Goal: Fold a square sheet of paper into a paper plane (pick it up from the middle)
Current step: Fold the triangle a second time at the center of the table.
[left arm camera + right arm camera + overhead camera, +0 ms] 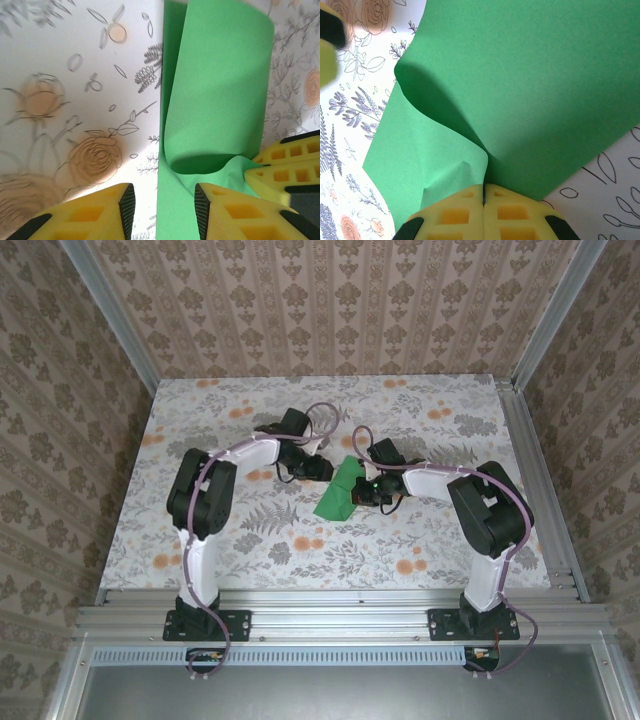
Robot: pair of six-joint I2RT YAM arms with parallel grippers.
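The square sheet of paper (pixel 335 498) is bright green and lies mid-table, bent over itself in a loose curl rather than flat. My right gripper (pixel 484 189) is shut on the sheet (pixel 530 75), pinching a lifted edge where it curls up from the lower layer. My left gripper (pixel 164 200) stands open, its pads apart. A flat strip of the paper (pixel 220 90) runs between them, close to the right pad and clear of the left one. In the top view the left gripper (pixel 315 468) and the right gripper (pixel 366 490) flank the paper. The right gripper's yellow fingers (pixel 287 167) show beside the curl.
The floral tabletop (pixel 250 540) spreads around the paper on all sides. An aluminium rail (pixel 330 602) runs along the near edge by the arm bases, and frame posts with patterned walls close the left, right and back sides.
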